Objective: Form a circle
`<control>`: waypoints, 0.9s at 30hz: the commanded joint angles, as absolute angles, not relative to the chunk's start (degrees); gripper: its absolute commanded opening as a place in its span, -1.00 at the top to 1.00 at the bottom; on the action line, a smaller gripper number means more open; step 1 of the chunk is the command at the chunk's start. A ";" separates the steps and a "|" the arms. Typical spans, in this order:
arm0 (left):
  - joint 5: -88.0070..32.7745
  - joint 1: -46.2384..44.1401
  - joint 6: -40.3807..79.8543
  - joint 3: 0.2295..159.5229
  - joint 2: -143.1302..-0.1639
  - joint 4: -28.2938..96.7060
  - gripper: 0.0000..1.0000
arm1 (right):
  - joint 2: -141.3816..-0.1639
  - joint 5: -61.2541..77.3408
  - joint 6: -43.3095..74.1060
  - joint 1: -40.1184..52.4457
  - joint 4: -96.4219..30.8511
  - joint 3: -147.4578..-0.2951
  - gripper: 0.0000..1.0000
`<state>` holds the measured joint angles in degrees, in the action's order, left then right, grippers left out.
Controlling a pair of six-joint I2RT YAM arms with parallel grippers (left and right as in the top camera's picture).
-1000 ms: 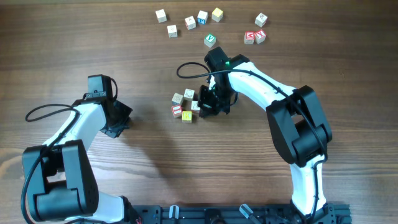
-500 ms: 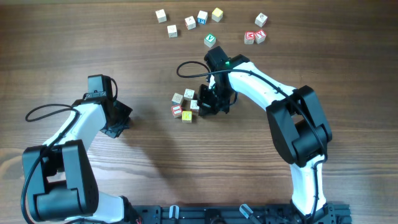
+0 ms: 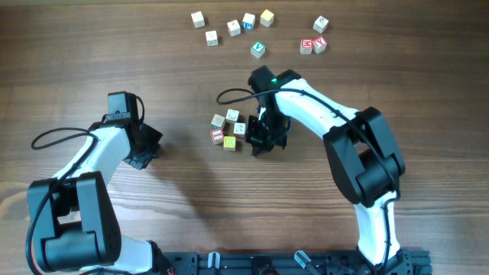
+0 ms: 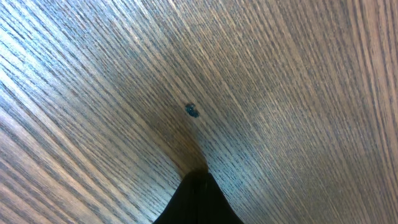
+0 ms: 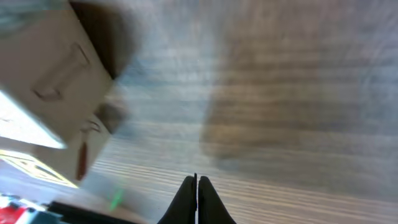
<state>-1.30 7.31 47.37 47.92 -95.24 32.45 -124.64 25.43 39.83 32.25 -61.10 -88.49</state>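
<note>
Overhead: the black 2-finger right gripper (image 3: pixel 262 139) has its jaws pressed together on nothing, just at 3 o'clock of the ring-like cluster of 5 small wooden letter cubes (image 3: pixel 228 130) near mid-table; contact cannot be told. The left gripper (image 3: pixel 143 149), likewise pressed together, lies well apart at 9 o'clock. A green-faced cube (image 3: pixel 258 50) sits at 12 o'clock; the brown wooden table (image 3: pixel 191 198) runs open toward 6 o'clock.

Left wrist: closed tips, a dark speck (image 4: pixel 191 111) at 12 o'clock.

Right wrist: closed tips, a blurred pale cube (image 5: pixel 43 81) at 10 o'clock.

The right gripper (image 5: pixel 196 200) has its fingers pressed together above the table (image 5: pixel 298 93). A blurred pale cube (image 5: pixel 43 74) lies to its upper left.
</note>
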 commanded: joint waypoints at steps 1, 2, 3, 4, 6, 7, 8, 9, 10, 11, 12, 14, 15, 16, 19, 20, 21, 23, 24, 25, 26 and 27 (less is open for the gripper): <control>3.14 8.08 46.70 45.98 -97.08 33.91 0.92 | -117.49 14.00 41.25 35.31 -61.10 -88.40 0.91; 3.36 8.08 46.72 45.98 -97.08 33.91 0.92 | -116.18 11.49 41.65 36.23 -60.38 -88.40 0.91; 3.57 8.08 46.72 45.98 -97.08 33.89 0.92 | -114.76 8.03 42.39 37.65 -59.40 -88.40 0.91; 3.55 8.16 46.72 45.98 -97.08 33.89 0.92 | -114.04 6.17 42.44 38.87 -58.48 -88.40 0.91; 3.55 8.54 46.78 45.98 -97.08 33.95 0.92 | -113.73 5.37 43.57 41.50 -57.28 -88.40 0.91; 3.57 9.10 46.76 45.98 -97.08 34.15 0.92 | -113.78 5.23 45.10 43.07 -57.25 -88.36 0.91; 3.57 10.07 46.72 45.98 -97.08 34.39 0.92 | -113.78 4.34 45.71 44.47 -56.73 -88.12 0.91; 3.57 11.11 46.70 45.98 -97.08 34.70 0.92 | -113.78 3.11 46.30 45.67 -56.16 -88.03 0.91; 3.55 12.78 46.70 45.98 -97.08 35.16 0.92 | -113.78 1.87 46.70 46.78 -55.48 -88.01 0.91; 3.55 14.37 46.68 45.98 -97.08 35.48 0.92 | -113.78 1.06 46.65 47.68 -54.26 -87.88 0.91; 3.55 17.04 46.65 45.98 -97.08 35.75 0.92 | -113.78 0.89 46.63 48.82 -51.75 -87.42 0.91; 3.51 21.15 46.65 45.98 -97.08 36.34 0.92 | -113.84 0.89 46.50 50.00 -47.99 -86.70 0.91; 3.51 22.63 46.65 45.98 -97.08 36.56 0.92 | -113.84 0.91 46.46 50.24 -46.76 -86.35 0.91; 3.51 24.01 46.65 45.98 -97.08 36.80 0.92 | -113.91 0.95 46.46 50.50 -44.99 -85.73 0.91; 3.51 26.85 46.65 45.98 -97.08 37.15 0.92 | -114.04 1.17 44.97 51.00 -40.36 -83.09 0.91; 3.51 27.14 46.65 45.98 -97.08 37.23 0.92 | -114.04 1.61 44.97 51.00 -39.35 -82.30 0.92; 3.51 27.18 46.65 45.98 -97.08 37.41 0.92 | -114.06 1.74 44.91 51.00 -38.41 -81.76 0.91; 3.51 27.11 46.68 45.98 -97.08 37.63 0.92 | -114.10 1.76 43.86 51.00 -36.64 -80.75 0.91; 3.49 27.11 46.68 45.98 -97.08 37.63 0.92 | -114.24 1.76 43.27 51.03 -35.97 -80.38 0.92; 3.51 27.11 46.68 45.98 -97.08 37.63 0.92 | -114.61 1.74 43.18 51.05 -35.62 -80.14 0.91; 3.49 27.11 46.68 45.98 -97.08 37.63 0.92 | -115.11 1.80 42.24 51.05 -35.31 -80.12 0.92; 3.49 27.11 46.68 45.98 -97.08 37.69 0.92 | -115.61 1.76 41.95 51.05 -35.07 -80.12 0.91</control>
